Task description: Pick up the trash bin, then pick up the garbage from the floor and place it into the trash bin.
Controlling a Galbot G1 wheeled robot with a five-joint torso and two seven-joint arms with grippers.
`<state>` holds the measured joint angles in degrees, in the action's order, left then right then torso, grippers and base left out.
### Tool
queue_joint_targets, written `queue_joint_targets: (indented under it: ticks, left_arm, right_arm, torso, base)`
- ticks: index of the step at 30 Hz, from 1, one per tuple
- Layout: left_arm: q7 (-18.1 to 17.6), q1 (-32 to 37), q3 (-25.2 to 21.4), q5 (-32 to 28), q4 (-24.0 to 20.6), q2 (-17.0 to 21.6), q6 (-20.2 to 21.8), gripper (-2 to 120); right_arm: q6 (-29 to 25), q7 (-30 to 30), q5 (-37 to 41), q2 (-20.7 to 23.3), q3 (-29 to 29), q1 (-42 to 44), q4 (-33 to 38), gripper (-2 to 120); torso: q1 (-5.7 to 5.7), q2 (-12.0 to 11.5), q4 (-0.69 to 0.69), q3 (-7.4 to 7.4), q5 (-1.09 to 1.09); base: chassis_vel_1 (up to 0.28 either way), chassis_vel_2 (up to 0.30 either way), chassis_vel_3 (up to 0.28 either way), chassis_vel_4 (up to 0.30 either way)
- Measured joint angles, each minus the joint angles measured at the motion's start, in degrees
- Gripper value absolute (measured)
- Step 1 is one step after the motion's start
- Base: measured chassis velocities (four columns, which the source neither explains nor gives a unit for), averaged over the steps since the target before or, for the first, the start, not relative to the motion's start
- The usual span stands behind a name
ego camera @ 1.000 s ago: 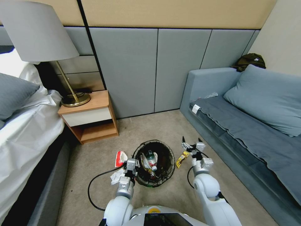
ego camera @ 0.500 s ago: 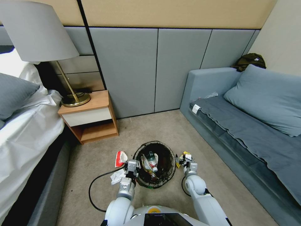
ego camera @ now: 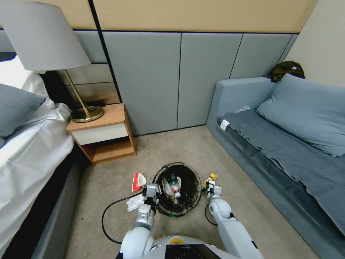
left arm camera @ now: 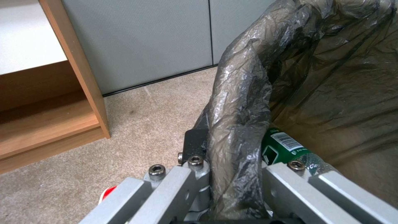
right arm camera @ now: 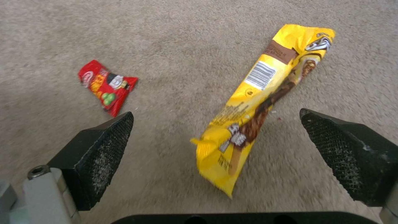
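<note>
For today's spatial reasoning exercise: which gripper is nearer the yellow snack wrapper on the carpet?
Right. The right gripper hangs open directly over the yellow wrapper; the left gripper clamps the trash bin rim, across the bin.

R gripper [right arm camera: 215,137] is seen w/ fingers spread wide over carpet [right arm camera: 174,40]; yellow wrapper [right arm camera: 257,102] is framed between them, small red wrapper [right arm camera: 106,87] is seen apart

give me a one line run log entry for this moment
left gripper: shut on trash bin rim | right gripper: open, over yellow wrapper on carpet | red wrapper: on carpet
</note>
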<state>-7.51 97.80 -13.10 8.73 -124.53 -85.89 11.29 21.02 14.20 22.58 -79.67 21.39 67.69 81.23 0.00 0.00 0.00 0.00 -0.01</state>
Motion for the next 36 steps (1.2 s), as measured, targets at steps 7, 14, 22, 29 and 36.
queue_joint_targets:
  ticks: [7,14,22,29,36]
  left_arm:
    - [-0.2,0.5,0.0,0.1,0.0,0.0,-0.2,1]
    - [-0.3,0.6,0.0,0.4,0.2,-0.2,-0.3,1]
    - [-0.5,0.9,-0.4,0.3,0.2,0.0,-0.3,1]
    - [-0.6,0.9,-0.4,0.3,0.2,0.1,-0.4,1]
    - [-0.7,1.2,-0.4,0.3,0.2,0.1,-0.5,1]
  right_arm:
    - [-2.6,-2.5,-1.3,-0.4,0.7,-2.6,-4.1,100]
    - [-3.7,-3.3,-1.9,-0.9,1.1,-4.1,-7.3,97]
    - [-6.2,-5.2,-4.1,-1.3,3.0,-5.0,-13.2,73]
    - [-8.0,-6.1,-5.6,-1.4,3.6,-5.0,-15.6,57]
    - [-9.3,-6.9,-6.6,-1.5,3.9,-5.7,-17.5,52]
  torso:
    - [0.0,0.0,0.0,-0.01,0.0]
    - [0.0,0.0,0.0,0.0,0.01]
    - [0.0,0.0,-0.01,0.0,0.0]
    - [0.0,0.0,-0.01,0.0,0.01]
    - [0.0,0.0,0.0,0.0,0.01]
  base:
    - [0.0,0.0,0.0,0.0]
    - [0.0,0.0,0.0,0.0]
    - [0.0,0.0,0.0,0.0]
    - [0.0,0.0,0.0,0.0]
    - [0.0,0.0,0.0,0.0]
